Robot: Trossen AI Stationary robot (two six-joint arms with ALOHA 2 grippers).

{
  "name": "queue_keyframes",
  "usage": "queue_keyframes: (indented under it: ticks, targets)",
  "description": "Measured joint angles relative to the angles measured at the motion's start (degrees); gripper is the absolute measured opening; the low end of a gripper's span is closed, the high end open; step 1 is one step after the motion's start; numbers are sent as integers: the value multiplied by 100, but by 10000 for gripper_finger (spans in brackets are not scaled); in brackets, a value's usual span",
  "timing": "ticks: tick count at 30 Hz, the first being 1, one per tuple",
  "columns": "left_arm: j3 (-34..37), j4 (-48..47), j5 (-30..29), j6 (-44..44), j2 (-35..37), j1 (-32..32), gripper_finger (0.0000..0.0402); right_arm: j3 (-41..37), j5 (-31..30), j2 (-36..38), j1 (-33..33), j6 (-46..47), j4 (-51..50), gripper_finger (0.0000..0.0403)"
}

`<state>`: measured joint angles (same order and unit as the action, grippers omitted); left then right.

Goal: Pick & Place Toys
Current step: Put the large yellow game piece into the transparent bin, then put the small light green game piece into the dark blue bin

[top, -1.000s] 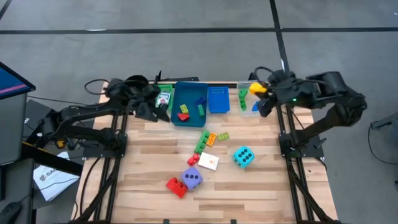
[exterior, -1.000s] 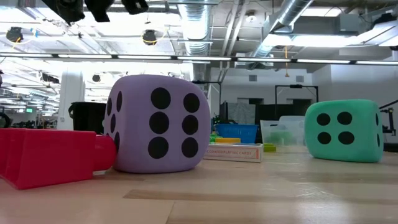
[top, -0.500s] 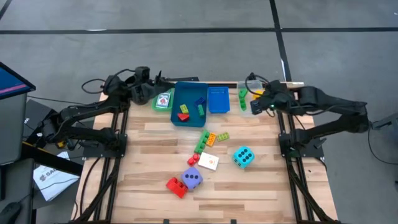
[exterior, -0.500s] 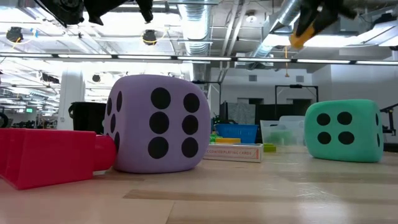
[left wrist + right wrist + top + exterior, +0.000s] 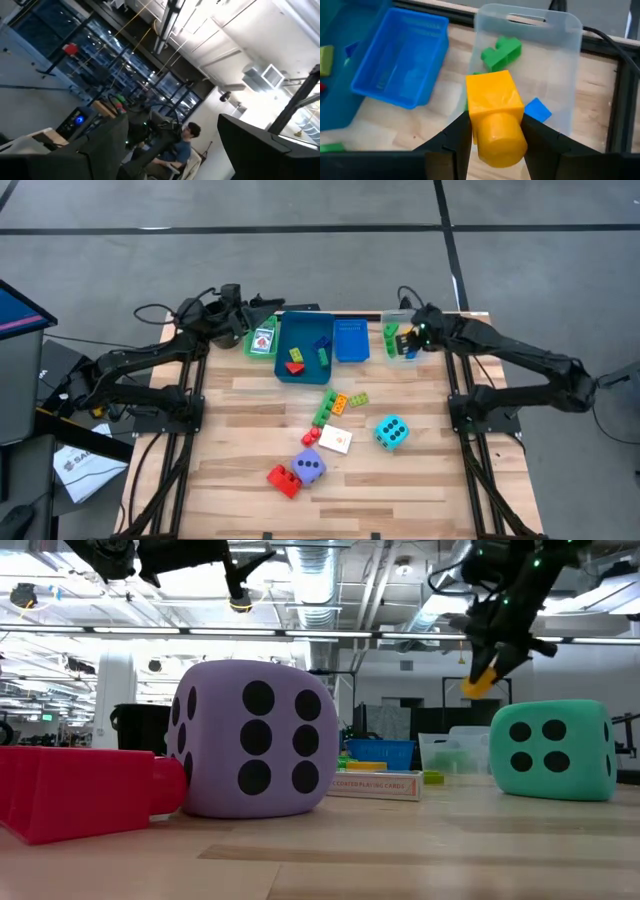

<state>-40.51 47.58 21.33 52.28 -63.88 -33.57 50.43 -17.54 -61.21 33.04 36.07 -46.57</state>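
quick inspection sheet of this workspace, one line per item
surface: wooden table, toys spread mid-table
job's things: purple dice, teal dice, red brick, white card, green bricks loose; yellow brick held over clear tray
clutter: blue tray; teal bin holding bricks; green tray with a card
grippers: right end effector shut on yellow brick; left end effector open, at the table's far left edge
cables: black cables by left arm base
surroundings: seated person in room beyond
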Motion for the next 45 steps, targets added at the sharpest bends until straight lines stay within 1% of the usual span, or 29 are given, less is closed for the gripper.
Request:
queue_keyframes:
  ticks: [2, 6, 8, 12, 15, 18, 21, 23, 25, 28, 30, 33, 38, 41, 45]
  targets:
    - [0, -116, -4, -12, 0, 1, 301, -44, 168, 2, 318, -71, 0, 141]
    - [0, -428, -97, -556, 0, 1, 301, -167, 679, 2, 855, -246, -71, 141]
    - [0, -527, -261, -735, 0, 1, 301, -244, 737, 3, 1040, -345, -149, 141]
    - [0, -538, -500, -715, 0, 1, 301, -281, 809, 11, 1232, -698, -68, 148]
    - [0, -540, -504, -709, 0, 13, 301, -281, 936, 11, 1252, -808, 95, 177]
    - [0, -542, -504, -707, 0, 43, 301, -281, 1140, 11, 1252, -808, 262, 223]
    - [0, -540, -504, -707, 0, 71, 301, -279, 1167, 11, 1252, -806, 326, 268]
    - [0, -540, -502, -705, 0, 71, 301, -279, 1168, 11, 1252, -806, 361, 291]
    - [0, -542, -502, -705, 0, 71, 301, -279, 1215, 12, 1250, -842, 414, 306]
    - [0, -553, -502, -705, 0, 71, 301, -279, 1613, 106, 1174, -995, 639, 316]
    - [0, -563, -440, -705, 0, 71, 301, -277, 1860, 216, 1012, -1014, 850, 317]
    - [-1, -564, -246, -704, 0, 71, 301, -277, 1965, 415, 577, -983, 1204, 313]
    - [0, -652, 214, -701, 2, 71, 301, -271, 1964, 630, -560, -971, 1581, 307]
    - [0, -784, 537, -701, 2, 71, 301, -270, 1855, 500, -1330, -1003, 1571, 306]
    - [0, -959, 1148, -698, 2, 71, 301, -270, 1826, 90, -2142, -1331, 1556, 306]
